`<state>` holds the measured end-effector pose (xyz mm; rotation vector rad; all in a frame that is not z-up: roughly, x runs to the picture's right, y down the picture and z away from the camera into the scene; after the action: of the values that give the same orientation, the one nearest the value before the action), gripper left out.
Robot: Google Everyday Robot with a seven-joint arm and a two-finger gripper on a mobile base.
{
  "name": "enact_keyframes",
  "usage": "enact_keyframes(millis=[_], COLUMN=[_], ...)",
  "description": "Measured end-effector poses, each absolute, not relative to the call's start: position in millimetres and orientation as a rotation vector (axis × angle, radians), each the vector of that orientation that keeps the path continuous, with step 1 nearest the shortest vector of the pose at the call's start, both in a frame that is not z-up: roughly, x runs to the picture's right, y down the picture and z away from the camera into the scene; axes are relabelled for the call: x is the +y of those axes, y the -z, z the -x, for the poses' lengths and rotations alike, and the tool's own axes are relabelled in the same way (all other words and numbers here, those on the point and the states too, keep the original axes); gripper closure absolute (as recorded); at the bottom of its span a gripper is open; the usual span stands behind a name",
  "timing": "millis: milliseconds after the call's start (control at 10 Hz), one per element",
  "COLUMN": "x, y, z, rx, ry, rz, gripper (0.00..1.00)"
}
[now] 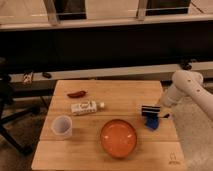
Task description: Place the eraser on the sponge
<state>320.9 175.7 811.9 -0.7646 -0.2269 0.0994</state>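
The eraser [149, 110], a small dark block with a pale band along its top, is at the right side of the wooden table [107, 152]. My gripper [154, 112] reaches in from the right on a white arm and is shut on it. The bright-blue sponge [151, 123] lies directly under the eraser and shows just below and in front of it. I cannot tell whether the eraser touches the sponge. Part of the sponge is hidden by the eraser and the fingers.
An orange bowl [118, 138] stands at the front centre, just left of the sponge. A white bottle lies mid-table, a pale cup [62, 126] at the front left, a red pepper [77, 93] at the back left. A dark chair [6, 100] stands beyond the left edge.
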Motion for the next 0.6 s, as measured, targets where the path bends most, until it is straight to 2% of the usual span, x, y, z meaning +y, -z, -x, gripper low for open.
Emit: enact_keyframes(millis=[200,300,500,600], x=[176.1,176.5,176.1,175.8], y=[-811.0,-810.4,-809.5,-809.1], z=[-320.1,-320.3,-320.2,-320.0], rx=[-0.227,-0.226,-0.227,-0.227], ry=[-0.098,-0.098,-0.099,-0.099], rz=[0.767,0.768,0.768,0.768], gripper=[0.66,0.67,0.44,0.4])
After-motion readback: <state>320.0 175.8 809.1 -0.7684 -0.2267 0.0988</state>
